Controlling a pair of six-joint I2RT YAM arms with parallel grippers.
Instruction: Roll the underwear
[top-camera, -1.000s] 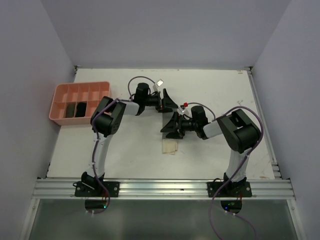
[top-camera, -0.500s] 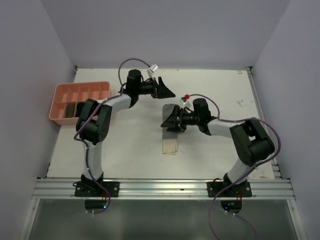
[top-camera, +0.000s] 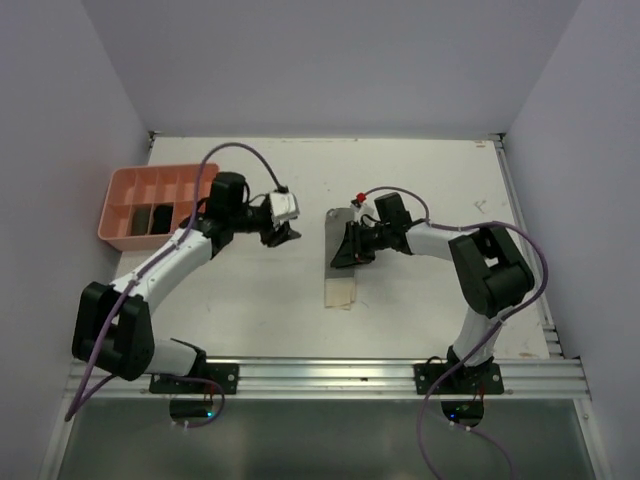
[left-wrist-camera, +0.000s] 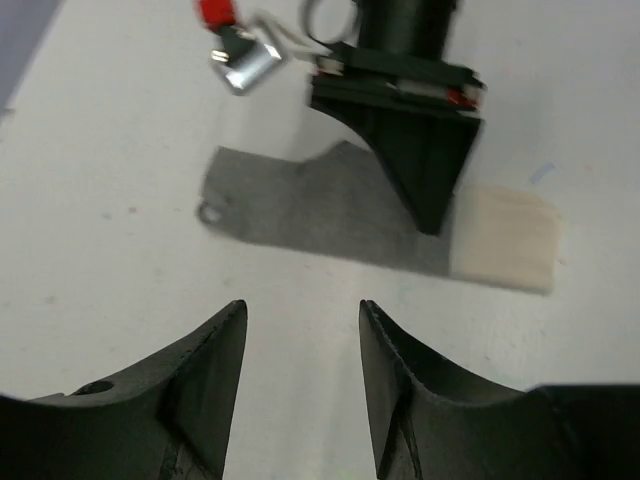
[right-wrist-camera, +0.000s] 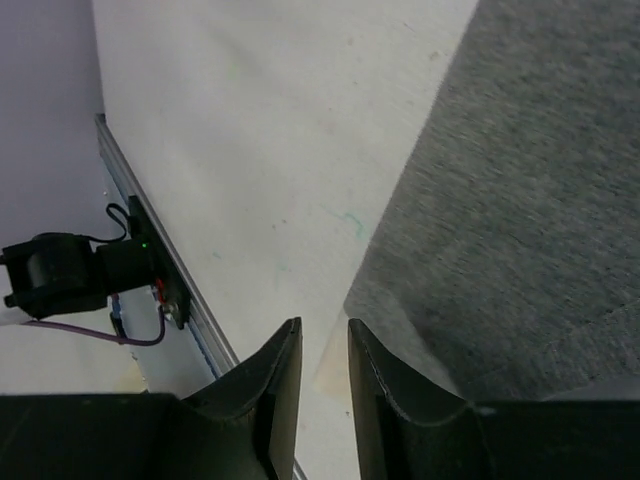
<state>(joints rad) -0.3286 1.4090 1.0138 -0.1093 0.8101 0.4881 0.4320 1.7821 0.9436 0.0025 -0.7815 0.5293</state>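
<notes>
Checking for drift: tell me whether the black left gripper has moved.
Yes: the black left gripper has pulled left, nearer the pink plastic compartment tray.

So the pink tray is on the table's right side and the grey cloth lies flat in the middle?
No, the pink tray is on the left side, as the top view shows; the grey cloth does lie flat in the middle.

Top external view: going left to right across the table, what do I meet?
pink tray → left gripper → grey underwear. The right gripper sits over the underwear, so I left it out.
</notes>
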